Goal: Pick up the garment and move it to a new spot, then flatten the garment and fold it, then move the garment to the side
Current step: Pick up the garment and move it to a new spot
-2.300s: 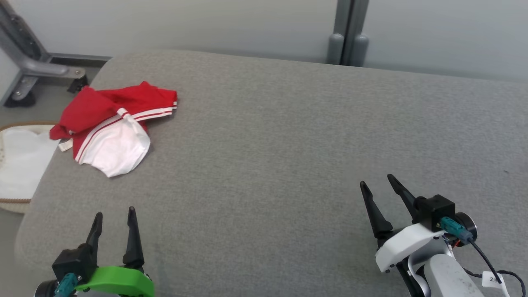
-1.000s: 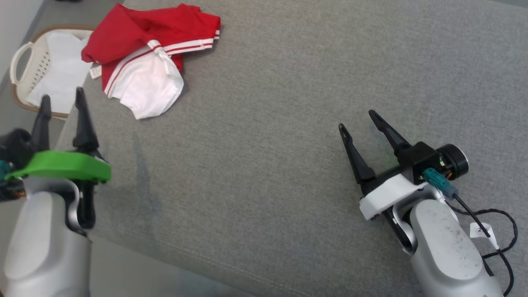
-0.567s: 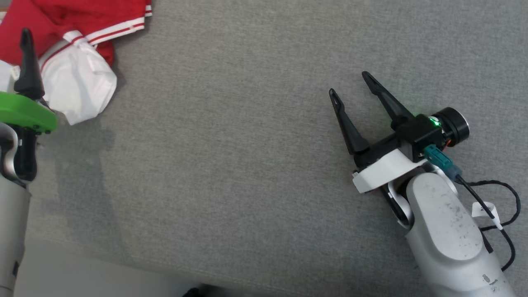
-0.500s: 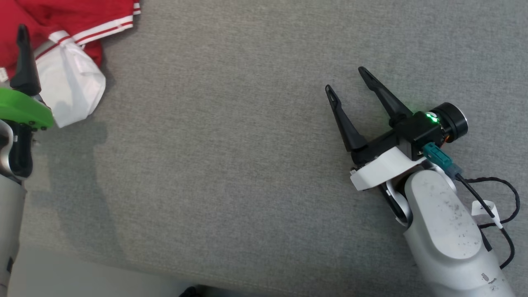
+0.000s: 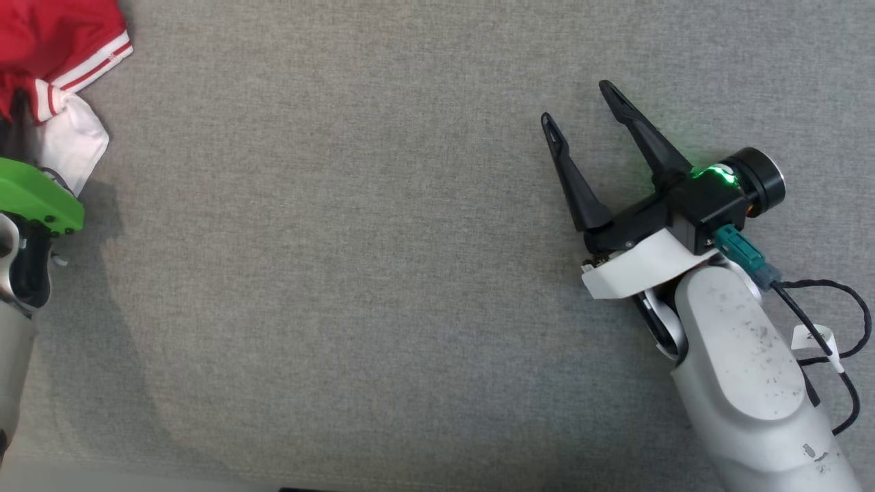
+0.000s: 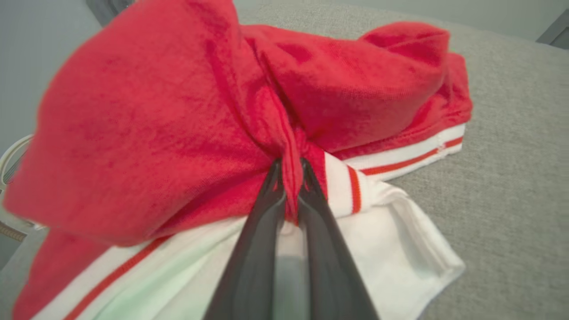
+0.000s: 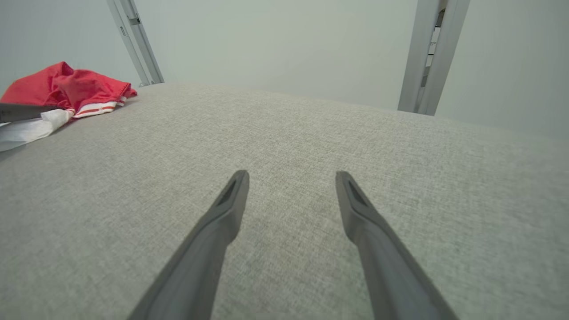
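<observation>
Garment (image 5: 61,41), a crumpled red knit piece with white panels and red-and-white striped trim, lies at the upper left corner of the head view, on the grey fabric-covered worktop (image 5: 355,273). In the left wrist view it takes up most of the frame: red folds heaped across the top and left, a white panel spread along the bottom, a striped band running off to the right. The left gripper (image 6: 290,166) rises from the bottom centre of that view with its two long dark fingers (image 6: 262,222) closed almost together, and a narrow ridge of red cloth is pinched between their tips. In the head view the bright green mount (image 5: 37,195) of that wrist sits at the left edge, just below the cloth. The right gripper (image 5: 575,102) is well apart from the garment, in the right half of the head view, its fingers (image 5: 577,184) spread wide in a V and holding nothing; a green light (image 5: 711,171) glows on its black wrist block. In the right wrist view the garment shows small at the far left, and a grey metal post (image 7: 426,58) stands at the upper right.
</observation>
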`<state>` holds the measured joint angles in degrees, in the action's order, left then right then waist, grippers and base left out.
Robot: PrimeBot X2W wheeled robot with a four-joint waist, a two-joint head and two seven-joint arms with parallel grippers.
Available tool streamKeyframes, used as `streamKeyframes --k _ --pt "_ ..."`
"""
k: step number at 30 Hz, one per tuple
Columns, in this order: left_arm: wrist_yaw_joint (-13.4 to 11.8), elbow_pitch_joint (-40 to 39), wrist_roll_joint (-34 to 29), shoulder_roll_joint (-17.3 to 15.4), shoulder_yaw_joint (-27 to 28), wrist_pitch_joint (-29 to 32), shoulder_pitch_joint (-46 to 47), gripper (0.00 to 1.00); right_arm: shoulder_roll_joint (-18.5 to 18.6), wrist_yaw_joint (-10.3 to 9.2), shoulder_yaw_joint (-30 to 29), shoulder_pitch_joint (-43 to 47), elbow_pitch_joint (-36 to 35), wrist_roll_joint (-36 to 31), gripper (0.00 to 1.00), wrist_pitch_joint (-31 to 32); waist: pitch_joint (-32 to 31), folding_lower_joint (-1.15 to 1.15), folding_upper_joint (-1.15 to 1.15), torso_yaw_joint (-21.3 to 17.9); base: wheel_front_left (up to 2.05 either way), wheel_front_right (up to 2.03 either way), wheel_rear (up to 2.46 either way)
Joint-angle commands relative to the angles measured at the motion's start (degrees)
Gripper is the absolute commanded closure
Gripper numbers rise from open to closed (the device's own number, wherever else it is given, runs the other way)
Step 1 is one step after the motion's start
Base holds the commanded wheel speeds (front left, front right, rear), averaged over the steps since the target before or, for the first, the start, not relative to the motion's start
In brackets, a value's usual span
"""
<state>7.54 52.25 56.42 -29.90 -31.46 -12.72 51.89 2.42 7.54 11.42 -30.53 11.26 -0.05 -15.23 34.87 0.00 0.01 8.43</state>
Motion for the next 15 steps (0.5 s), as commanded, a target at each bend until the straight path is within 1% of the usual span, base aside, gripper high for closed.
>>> streamKeyframes --k 1,6,9,12,15 --pt "-0.14 -0.54 -0.15 -0.62 -0.89 -0.62 0.29 1.00 0.83 -0.11 -0.63 1.81 1.22 0.36 0.00 0.15 -1.54 0.00 -0.01 -0.17 0.00 0.00 0.00" --pt "-0.14 -5.03 -1.91 -3.92 -2.71 -2.47 2.99 1.00 0.67 -0.11 -1.76 3.21 2.28 2.00 0.00 0.10 -5.52 0.00 -0.01 -0.66 0.00 0.00 0.00" --pt "-0.15 -9.71 -4.39 -5.19 -1.39 -2.51 4.73 1.00 0.64 -0.11 -2.20 4.23 2.53 3.58 0.00 0.08 -8.17 0.00 -0.01 -1.70 0.00 0.00 0.00" --pt "-0.14 -15.63 -7.47 -5.08 0.20 -2.48 5.49 1.00 0.61 -0.11 -2.10 5.83 2.71 5.15 0.00 0.08 -10.82 0.00 -0.01 -3.49 0.00 0.00 0.00" --pt "-0.14 -21.02 -9.61 -3.22 0.27 -2.49 5.18 1.00 0.59 -0.11 -2.10 7.48 2.81 6.51 0.00 0.08 -13.17 0.00 -0.01 -5.64 0.00 0.00 0.00"
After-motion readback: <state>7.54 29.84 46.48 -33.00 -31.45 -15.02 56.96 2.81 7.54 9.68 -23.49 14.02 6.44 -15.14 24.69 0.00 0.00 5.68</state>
